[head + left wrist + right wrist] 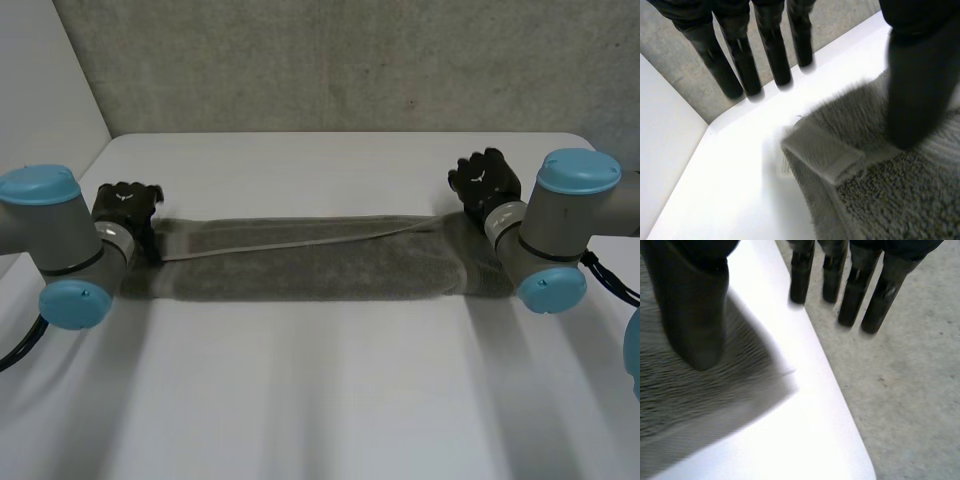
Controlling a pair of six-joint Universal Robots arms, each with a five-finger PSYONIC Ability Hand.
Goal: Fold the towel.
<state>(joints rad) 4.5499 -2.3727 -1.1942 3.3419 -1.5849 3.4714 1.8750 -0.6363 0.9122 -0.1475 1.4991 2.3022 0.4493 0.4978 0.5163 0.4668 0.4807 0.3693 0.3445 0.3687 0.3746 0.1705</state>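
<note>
On the white desk (pixel 330 400), grey towel (pixel 320 265) doubled into a long band across mid-frame. At its left end the left hand (pixel 128 205), at its right end the right hand (pixel 487 182), both spread wide, straight fingers reaching past the corners, thumbs over the cloth, gripping nothing.

Likely trouble: pinching the top layer alone, or closing unevenly, and so skewing the next fold. Also limp cloth slipping from hard fingers.

Smooth, matte desk. Nubbly terry pile with a flat woven hem, pale and diagonal along the upper layer. Rigid black rod-like fingers, blunt-tipped.
</note>
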